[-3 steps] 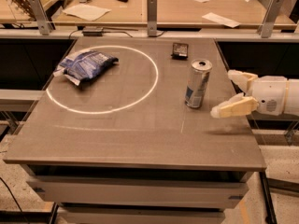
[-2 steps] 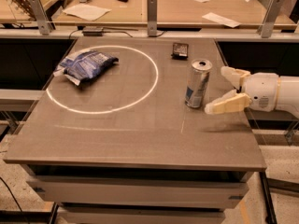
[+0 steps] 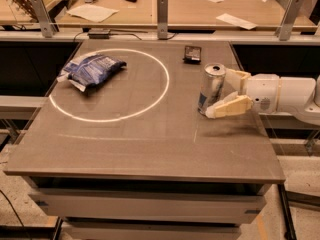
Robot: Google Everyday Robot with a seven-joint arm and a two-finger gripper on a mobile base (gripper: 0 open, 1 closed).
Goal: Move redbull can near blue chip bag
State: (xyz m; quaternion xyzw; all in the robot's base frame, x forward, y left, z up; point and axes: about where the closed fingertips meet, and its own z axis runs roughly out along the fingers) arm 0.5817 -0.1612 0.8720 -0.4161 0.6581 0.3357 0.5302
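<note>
The redbull can stands upright on the right part of the grey table, silver and blue with a silver top. My gripper reaches in from the right and is open. One cream finger lies behind the can and the other in front, its tip close to the can's base. The blue chip bag lies crumpled at the far left, on the edge of a white circle marked on the table. The can is well apart from the bag.
A small flat black rectangular object lies at the table's back edge, behind the can. A second bench with papers and metal posts runs along the back. My white arm extends past the table's right edge.
My gripper has moved left toward the can. Its fingers now straddle the can's right side. The can and the bag have not moved.
</note>
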